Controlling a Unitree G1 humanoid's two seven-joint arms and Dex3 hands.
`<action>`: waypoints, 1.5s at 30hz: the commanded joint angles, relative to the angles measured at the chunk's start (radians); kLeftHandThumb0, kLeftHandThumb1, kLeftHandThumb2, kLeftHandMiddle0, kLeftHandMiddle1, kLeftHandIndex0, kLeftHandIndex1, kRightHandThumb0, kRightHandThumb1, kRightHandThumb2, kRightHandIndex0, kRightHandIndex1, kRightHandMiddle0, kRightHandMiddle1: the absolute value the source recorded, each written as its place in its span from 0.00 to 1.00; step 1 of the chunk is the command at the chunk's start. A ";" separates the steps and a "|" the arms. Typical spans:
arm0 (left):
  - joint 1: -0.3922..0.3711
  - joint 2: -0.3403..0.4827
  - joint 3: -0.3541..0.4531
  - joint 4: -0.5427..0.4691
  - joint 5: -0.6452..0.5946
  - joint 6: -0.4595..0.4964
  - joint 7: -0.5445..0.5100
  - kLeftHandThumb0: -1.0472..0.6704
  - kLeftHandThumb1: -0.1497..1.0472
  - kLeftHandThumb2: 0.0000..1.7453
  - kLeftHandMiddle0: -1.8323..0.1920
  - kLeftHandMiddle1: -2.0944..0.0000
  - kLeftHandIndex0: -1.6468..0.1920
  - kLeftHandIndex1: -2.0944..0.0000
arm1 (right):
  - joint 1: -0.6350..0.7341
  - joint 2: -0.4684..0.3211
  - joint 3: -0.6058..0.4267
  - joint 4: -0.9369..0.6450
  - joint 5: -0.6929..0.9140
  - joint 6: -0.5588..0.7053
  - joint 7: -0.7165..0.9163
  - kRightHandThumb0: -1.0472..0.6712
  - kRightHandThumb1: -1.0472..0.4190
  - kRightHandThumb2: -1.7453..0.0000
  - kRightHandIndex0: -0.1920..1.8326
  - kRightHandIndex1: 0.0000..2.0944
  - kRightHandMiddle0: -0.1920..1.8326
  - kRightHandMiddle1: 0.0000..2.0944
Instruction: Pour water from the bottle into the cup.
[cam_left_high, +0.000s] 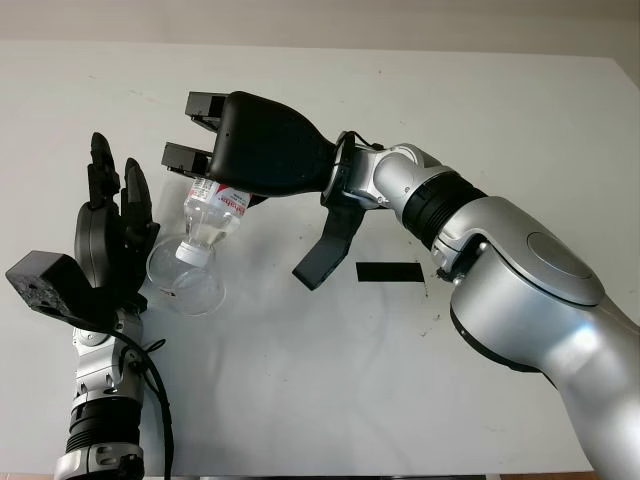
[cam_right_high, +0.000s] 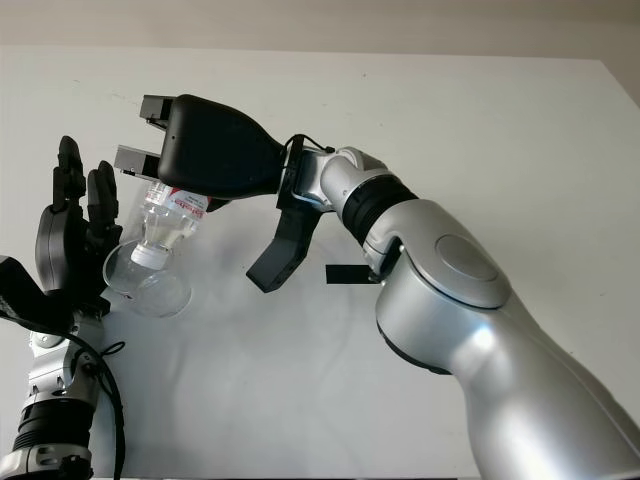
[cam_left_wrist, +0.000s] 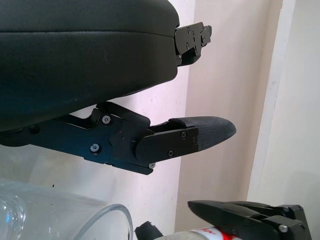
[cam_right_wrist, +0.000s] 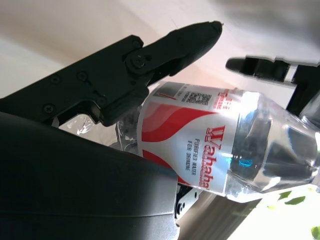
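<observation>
Inspection finds the right hand (cam_left_high: 215, 135) clamped around a clear water bottle (cam_left_high: 215, 215) with a red-and-white label, tipped neck-down so its white-capped mouth sits over the glass cup (cam_left_high: 190, 285). The cup stands on the white tabletop (cam_left_high: 400, 360), beside the left hand (cam_left_high: 110, 230), whose fingers are spread open.

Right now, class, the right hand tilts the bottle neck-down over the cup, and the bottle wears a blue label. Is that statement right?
One detail is wrong: the label is red and white, not blue, as the right wrist view shows. The rest holds: the right hand tilts the bottle neck-down over the cup.
</observation>
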 joint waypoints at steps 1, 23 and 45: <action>0.033 -0.010 -0.003 0.014 0.001 -0.007 -0.005 0.24 1.00 0.32 0.95 0.98 1.00 0.98 | -0.003 0.011 -0.055 -0.013 0.063 -0.038 0.032 0.32 0.00 0.91 0.69 1.00 0.23 0.86; 0.040 -0.009 0.004 -0.004 -0.011 0.011 -0.017 0.25 1.00 0.31 0.94 0.97 0.99 0.97 | 0.334 -0.005 -0.725 -0.136 0.937 -0.142 0.936 0.36 0.00 0.75 0.70 1.00 0.51 1.00; 0.025 -0.005 0.000 0.031 -0.018 0.012 -0.040 0.25 1.00 0.34 0.95 0.98 1.00 0.98 | 0.976 -0.143 -0.978 -0.873 1.143 0.057 1.176 0.37 0.00 0.75 0.57 1.00 0.41 1.00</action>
